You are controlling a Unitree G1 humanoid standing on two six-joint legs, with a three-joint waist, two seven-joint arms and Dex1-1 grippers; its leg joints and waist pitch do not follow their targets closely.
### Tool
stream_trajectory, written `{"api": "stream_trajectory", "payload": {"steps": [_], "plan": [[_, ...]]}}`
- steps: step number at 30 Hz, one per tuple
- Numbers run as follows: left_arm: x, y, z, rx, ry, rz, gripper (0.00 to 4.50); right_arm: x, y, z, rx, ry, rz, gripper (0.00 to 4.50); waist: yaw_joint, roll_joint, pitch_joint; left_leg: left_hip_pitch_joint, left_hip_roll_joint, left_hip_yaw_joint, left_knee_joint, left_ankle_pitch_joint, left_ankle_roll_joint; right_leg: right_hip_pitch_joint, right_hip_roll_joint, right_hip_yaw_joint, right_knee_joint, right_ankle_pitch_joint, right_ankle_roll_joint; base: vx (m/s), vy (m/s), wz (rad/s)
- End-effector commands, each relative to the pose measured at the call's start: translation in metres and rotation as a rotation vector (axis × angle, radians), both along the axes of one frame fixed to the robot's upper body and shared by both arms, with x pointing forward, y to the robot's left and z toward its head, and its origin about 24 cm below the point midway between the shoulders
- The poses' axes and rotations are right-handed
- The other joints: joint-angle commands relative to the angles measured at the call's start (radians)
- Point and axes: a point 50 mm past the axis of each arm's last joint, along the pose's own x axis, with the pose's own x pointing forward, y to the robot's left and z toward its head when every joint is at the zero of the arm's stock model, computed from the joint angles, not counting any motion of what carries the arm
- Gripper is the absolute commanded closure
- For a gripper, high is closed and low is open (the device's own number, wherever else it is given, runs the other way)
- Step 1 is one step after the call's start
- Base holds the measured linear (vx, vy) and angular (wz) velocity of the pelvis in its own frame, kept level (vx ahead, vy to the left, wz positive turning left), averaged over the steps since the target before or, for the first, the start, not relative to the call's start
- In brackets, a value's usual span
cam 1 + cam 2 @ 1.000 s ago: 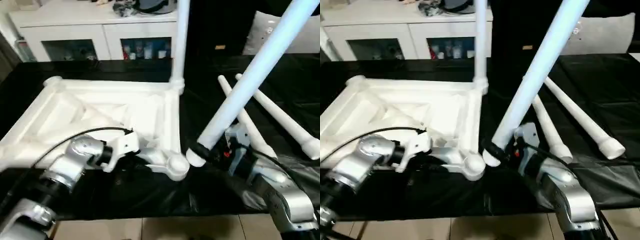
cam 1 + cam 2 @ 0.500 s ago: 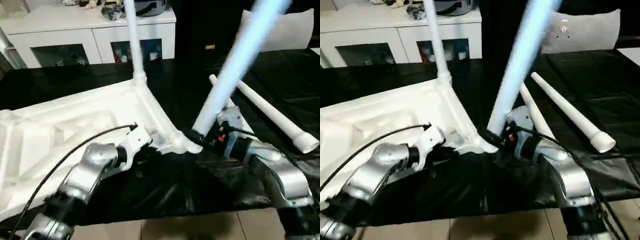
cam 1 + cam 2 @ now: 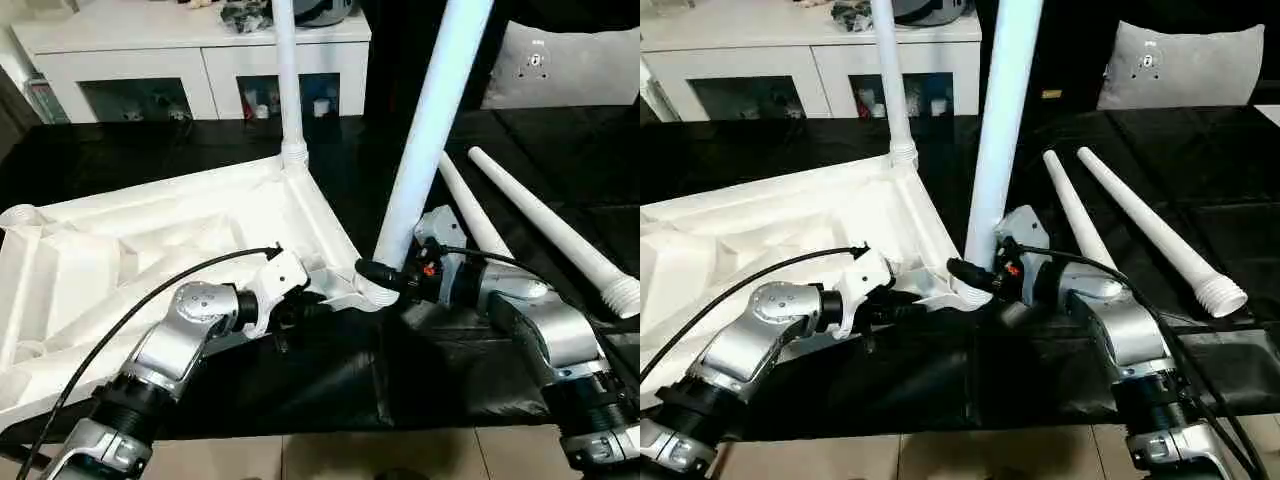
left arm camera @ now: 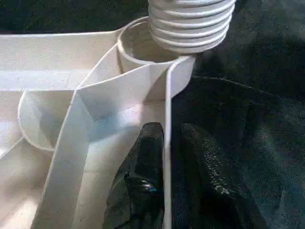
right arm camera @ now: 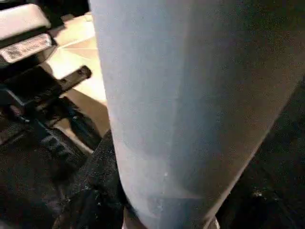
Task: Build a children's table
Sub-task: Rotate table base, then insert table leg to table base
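Head camera first: the small all-white plastic table top (image 3: 150,250) is lying upside down, ribbed underside up, on the black sheet-covered work surface (image 3: 300,390). One long round white leg (image 3: 288,80) is already standing in the far corner socket. The right pincer (image 3: 372,276) is clamped round the thick lower end of a second long round tapered white leg (image 3: 430,130), which is held almost upright with its foot right at the near corner socket (image 3: 362,292). The left pincer (image 3: 300,305) is tucked against the table's rim just beside that same socket. Two more loose white tapered legs (image 3: 1140,225) are lying on the sheet beyond the right pincer, side by side.

Left wrist view: the two black fingers (image 4: 143,186) are seen straddling the thin white rim wall (image 4: 167,143), one inside, one outside, only slightly parted, but the rim is not being pinched yet. Just ahead of the fingertips the threaded ribbed end of the held leg (image 4: 190,24) is hovering over the round socket.

Right wrist view: the pale leg shaft (image 5: 190,105) is sitting right against the pincer, gripped.

Compared with a second ago, the held leg has been swung from a strong slant to near vertical, and its foot has been brought from beside the corner to over the socket.
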Motion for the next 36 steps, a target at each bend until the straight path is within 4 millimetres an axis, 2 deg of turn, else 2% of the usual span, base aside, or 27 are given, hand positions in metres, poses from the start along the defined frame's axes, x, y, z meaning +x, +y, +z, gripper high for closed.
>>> {"api": "stream_trajectory", "payload": {"steps": [1,3,5,8,9,11,14,18,23,24,25,27,29,31,32,34,36], "plan": [[0.001,0.013,-0.010,0.073,0.028,0.019,3.52,0.003,0.002,0.008,0.021,-0.028,0.022,2.59,0.005,-0.018,-0.058,-0.016,0.052,-0.001,-0.083,-0.088,0.091,0.062,-0.055,0.029,-0.066,-0.169,-0.271,0.000,0.000,0.00],[0.000,0.018,-0.011,0.091,0.045,-0.002,3.49,0.004,0.003,0.008,0.025,-0.030,0.028,2.59,0.005,-0.019,-0.058,-0.015,0.051,0.000,-0.083,-0.088,0.089,0.062,-0.055,0.029,-0.067,-0.174,-0.271,0.000,0.000,0.00],[-0.001,0.022,-0.013,0.112,0.060,-0.022,3.77,0.004,0.003,0.008,0.029,-0.032,0.033,2.59,0.005,-0.018,-0.057,-0.015,0.050,0.001,-0.084,-0.089,0.087,0.060,-0.055,0.029,-0.067,-0.182,-0.270,0.000,0.000,0.00],[0.001,0.025,-0.015,0.125,0.067,-0.008,3.87,0.005,0.004,0.009,0.035,-0.035,0.037,2.59,0.001,-0.016,-0.057,-0.015,0.053,0.001,-0.084,-0.090,0.076,0.062,-0.055,0.029,-0.066,-0.175,-0.273,0.000,0.000,0.00],[0.002,0.026,-0.015,0.125,0.068,-0.002,4.11,0.005,0.004,0.009,0.036,-0.036,0.039,2.59,0.001,-0.016,-0.058,-0.014,0.052,0.002,-0.083,-0.086,0.075,0.062,-0.055,0.029,-0.065,-0.163,-0.278,0.000,0.000,0.00],[0.004,0.026,-0.015,0.119,0.069,0.002,4.22,0.005,0.005,0.009,0.040,-0.037,0.042,2.59,0.001,-0.017,-0.057,-0.015,0.053,0.002,-0.084,-0.085,0.077,0.063,-0.055,0.029,-0.064,-0.154,-0.282,0.000,0.000,0.00],[0.005,0.026,-0.015,0.108,0.078,0.003,4.37,0.005,0.006,0.010,0.043,-0.037,0.049,2.59,0.001,-0.018,-0.055,-0.013,0.053,0.005,-0.086,-0.114,0.071,0.061,-0.055,0.029,-0.068,-0.193,-0.278,0.000,0.000,0.00],[0.005,0.028,-0.016,0.142,0.076,-0.016,4.49,0.006,0.006,0.010,0.043,-0.038,0.051,2.59,0.000,-0.017,-0.052,-0.013,0.056,0.008,-0.091,-0.155,0.052,0.057,-0.055,0.030,-0.075,-0.277,-0.250,0.000,0.000,0.00],[0.000,0.031,-0.021,0.221,0.057,-0.092,4.50,0.013,0.007,0.012,0.035,-0.040,0.042,2.59,-0.003,-0.017,-0.052,-0.013,0.058,0.009,-0.093,-0.167,0.043,0.054,-0.055,0.029,-0.076,-0.289,-0.241,0.000,0.000,0.00],[-0.001,0.031,-0.021,0.219,0.058,-0.105,4.50,0.014,0.007,0.012,0.031,-0.034,0.046,2.59,0.000,-0.016,-0.053,-0.009,0.058,0.010,-0.092,-0.163,0.043,0.051,-0.056,0.031,-0.076,-0.282,-0.242,0.000,0.000,0.00],[-0.004,0.029,-0.019,0.206,0.061,-0.147,4.50,0.015,0.008,0.012,0.021,-0.022,0.055,2.59,0.000,-0.021,-0.055,-0.012,0.059,0.011,-0.092,-0.146,0.046,0.054,-0.055,0.030,-0.073,-0.256,-0.246,0.000,0.000,0.00],[-0.009,0.026,-0.016,0.171,0.066,-0.210,4.50,0.015,0.007,0.008,-0.003,0.008,0.078,2.59,0.003,-0.017,-0.058,-0.012,0.060,0.011,-0.090,-0.112,0.052,0.055,-0.056,0.029,-0.068,-0.201,-0.261,0.000,0.000,0.00],[-0.010,0.025,-0.015,0.162,0.066,-0.217,4.50,0.014,0.007,0.006,-0.012,0.020,0.086,2.59,0.003,-0.024,-0.060,-0.012,0.060,0.014,-0.088,-0.088,0.063,0.056,-0.055,0.028,-0.063,-0.155,-0.277,0.000,0.000,0.00],[-0.011,0.022,-0.014,0.154,0.058,-0.230,4.50,0.013,0.007,0.002,-0.026,0.041,0.108,2.59,0.008,-0.021,-0.061,-0.011,0.060,0.016,-0.085,-0.063,0.078,0.056,-0.056,0.026,-0.058,-0.102,-0.296,0.000,0.000,0.00],[-0.011,0.022,-0.014,0.152,0.056,-0.236,4.50,0.012,0.007,0.001,-0.029,0.047,0.113,2.59,0.008,-0.027,-0.061,-0.011,0.062,0.017,-0.086,-0.061,0.082,0.057,-0.056,0.026,-0.058,-0.094,-0.297,0.000,0.000,0.00],[-0.012,0.019,-0.013,0.144,0.053,-0.249,4.50,0.011,0.007,-0.001,-0.034,0.062,0.127,2.59,0.016,-0.022,-0.060,-0.008,0.063,0.017,-0.086,-0.066,0.083,0.056,-0.057,0.026,-0.058,-0.100,-0.298,0.000,0.000,0.00],[-0.014,0.016,-0.012,0.135,0.047,-0.257,4.50,0.010,0.009,-0.003,-0.034,0.071,0.136,2.59,0.020,-0.024,-0.058,-0.008,0.065,0.017,-0.089,-0.080,0.074,0.056,-0.057,0.026,-0.059,-0.115,-0.295,0.000,0.000,0.00]]}}
